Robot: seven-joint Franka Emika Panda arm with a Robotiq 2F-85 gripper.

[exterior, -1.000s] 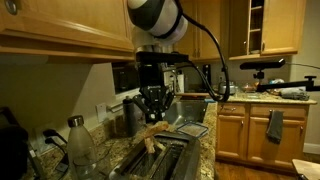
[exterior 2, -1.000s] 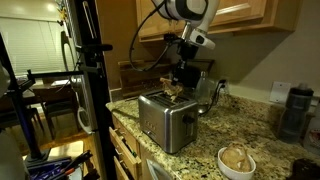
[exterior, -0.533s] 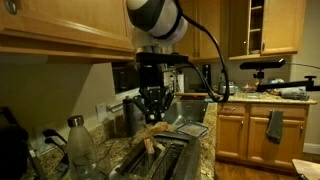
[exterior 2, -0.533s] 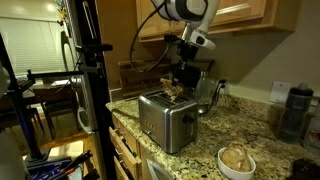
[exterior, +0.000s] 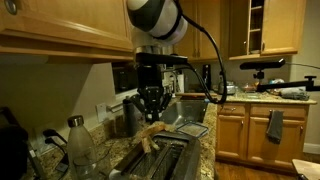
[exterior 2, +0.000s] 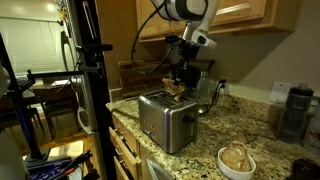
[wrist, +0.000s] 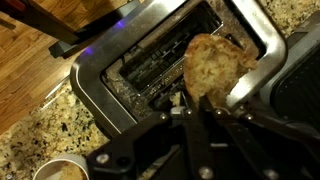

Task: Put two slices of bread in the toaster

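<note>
The brushed-steel toaster (exterior: 160, 160) (exterior 2: 165, 118) (wrist: 110, 75) stands on the granite counter with its two long slots facing up. My gripper (exterior: 152, 112) (exterior 2: 183, 78) (wrist: 200, 100) hangs just above it, shut on the edge of a pale tan, mottled slice of bread (wrist: 218, 65) (exterior: 153, 129) (exterior 2: 172, 91). The slice sits over the toaster's top, tilted, by one slot. In an exterior view a tan piece (exterior: 150, 147) shows lower at the slots; I cannot tell whether it is a second slice.
A white bowl (exterior 2: 237, 160) (wrist: 60, 170) of tan food sits on the counter near the toaster. A glass bottle (exterior: 80, 145) stands beside it and a flat silvery tray (exterior: 192, 128) lies behind. A black stand pole (exterior 2: 90, 90) rises by the counter's end. Cabinets hang overhead.
</note>
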